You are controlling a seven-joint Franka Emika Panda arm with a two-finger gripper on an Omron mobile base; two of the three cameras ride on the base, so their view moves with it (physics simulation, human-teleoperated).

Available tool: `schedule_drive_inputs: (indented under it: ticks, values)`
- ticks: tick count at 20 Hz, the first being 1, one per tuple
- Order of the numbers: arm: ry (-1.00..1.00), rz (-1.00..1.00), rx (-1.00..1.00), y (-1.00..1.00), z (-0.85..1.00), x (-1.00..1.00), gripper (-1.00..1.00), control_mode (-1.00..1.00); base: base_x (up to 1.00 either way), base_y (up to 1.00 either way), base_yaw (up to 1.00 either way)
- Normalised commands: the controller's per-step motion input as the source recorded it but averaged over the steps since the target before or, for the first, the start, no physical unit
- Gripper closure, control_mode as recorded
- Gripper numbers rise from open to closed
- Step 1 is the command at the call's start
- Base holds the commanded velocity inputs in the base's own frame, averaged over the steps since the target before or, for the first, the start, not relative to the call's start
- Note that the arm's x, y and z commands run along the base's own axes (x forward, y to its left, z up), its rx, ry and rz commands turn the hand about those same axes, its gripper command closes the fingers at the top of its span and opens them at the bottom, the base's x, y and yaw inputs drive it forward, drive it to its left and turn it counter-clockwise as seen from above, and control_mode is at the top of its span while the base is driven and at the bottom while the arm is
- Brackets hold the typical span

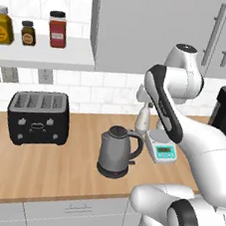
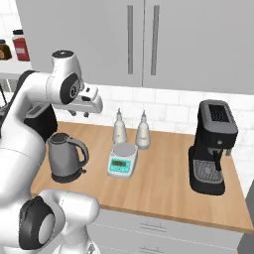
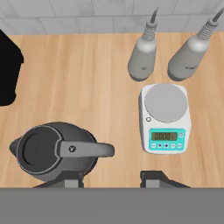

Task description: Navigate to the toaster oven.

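Hand view, gripper open above counter, scale (image 3: 165, 117) display digits unreadable

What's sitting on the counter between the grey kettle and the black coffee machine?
In the right base view, a small kitchen scale sits between the kettle and the coffee machine, with two grey bottles behind it.

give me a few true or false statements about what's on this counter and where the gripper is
1. The kettle stands between the black toaster and the kitchen scale. True.
2. The two bottles stand in front of the scale. False: they stand behind it, near the tiled wall.
3. The coffee machine is at the counter's right end. True.
4. The gripper grips the kettle's handle. False: it hangs open above the counter, holding nothing.
5. A toaster oven sits beside the kettle. False: only a pop-up toaster is there.
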Motion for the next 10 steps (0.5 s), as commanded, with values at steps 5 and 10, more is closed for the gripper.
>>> schedule_drive_inputs:
  ticks: [5, 10]
  values:
    - [0.00, 0.00, 0.00, 0.00, 0.00, 0.00, -1.00, 1.00, -0.33, 0.00, 0.00]
    - [0.00, 0.00, 0.00, 0.00, 0.00, 0.00, -1.00, 1.00, -0.64, 0.00, 0.00]
